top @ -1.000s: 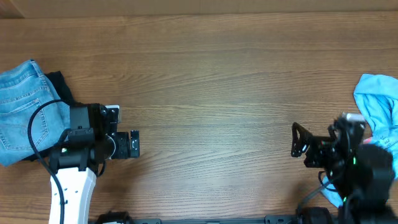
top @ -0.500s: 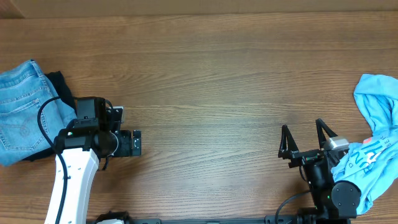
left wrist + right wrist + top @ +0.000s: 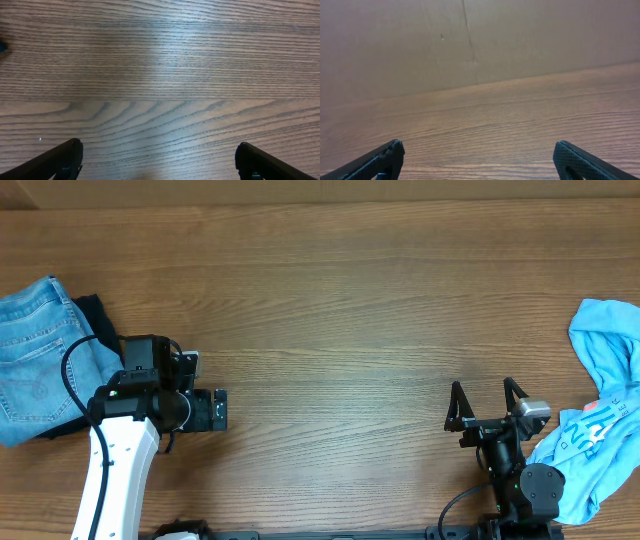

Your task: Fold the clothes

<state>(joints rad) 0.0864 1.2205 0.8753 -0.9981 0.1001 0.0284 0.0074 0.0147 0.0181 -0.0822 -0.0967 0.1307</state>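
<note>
A pile of folded blue jeans (image 3: 35, 355) lies at the table's left edge, with a dark garment (image 3: 95, 315) showing under it. A crumpled light blue T-shirt (image 3: 605, 380) lies at the right edge. My left gripper (image 3: 218, 410) is just right of the jeans, open and empty; its wrist view shows only bare wood between the fingers (image 3: 159, 147). My right gripper (image 3: 484, 402) is just left of the T-shirt, open and empty, its fingers spread over bare wood (image 3: 479, 146).
The wooden table (image 3: 340, 310) stretches between the two garment piles. A brown wall (image 3: 470, 40) rises behind the table's far edge in the right wrist view.
My right arm has turned beside the T-shirt, its gripper now facing the far side with fingers spread. My left arm shifted slightly, then held still.
</note>
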